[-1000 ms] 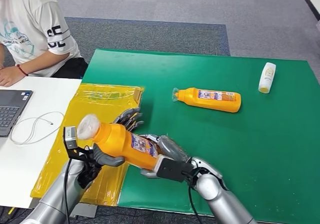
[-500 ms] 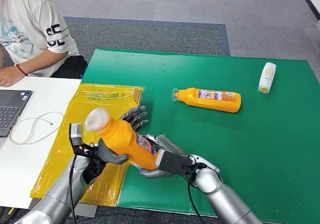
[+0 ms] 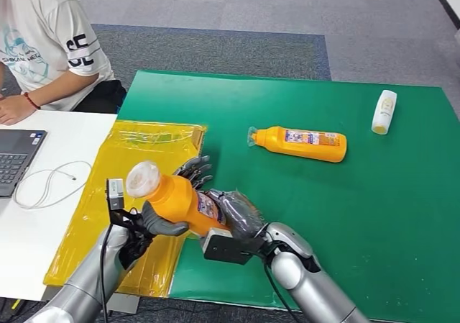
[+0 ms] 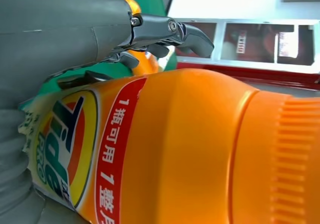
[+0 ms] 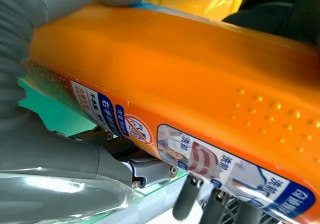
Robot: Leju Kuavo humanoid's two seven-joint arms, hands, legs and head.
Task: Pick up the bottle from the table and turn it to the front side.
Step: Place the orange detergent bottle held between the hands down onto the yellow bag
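An orange detergent bottle [image 3: 182, 201] with a pale cap is held off the table at the near left, cap tilted up and to the left. My left hand [image 3: 154, 226] grips it just below the cap, thumb in front and fingers [image 3: 194, 170] behind. My right hand [image 3: 236, 215] holds its base end from the right. The left wrist view has the bottle's front label [image 4: 68, 149] lying in my left hand [image 4: 56, 29]. In the right wrist view the back label [image 5: 211, 159] runs along the bottle, with my right hand [image 5: 56, 154] wrapped around it.
A second orange bottle [image 3: 301, 144] lies on its side on the green mat [image 3: 336, 222]; a small white bottle [image 3: 384, 111] lies at the far right. A yellow plastic bag [image 3: 136, 147] covers the mat's left edge. A person [image 3: 49, 42], laptop [image 3: 16, 157] and cable [image 3: 49, 183] are at the white table.
The bottle has tipped more upright, its cap rising and shifting right. My right hand has slid left under the base end. My left hand has followed the neck.
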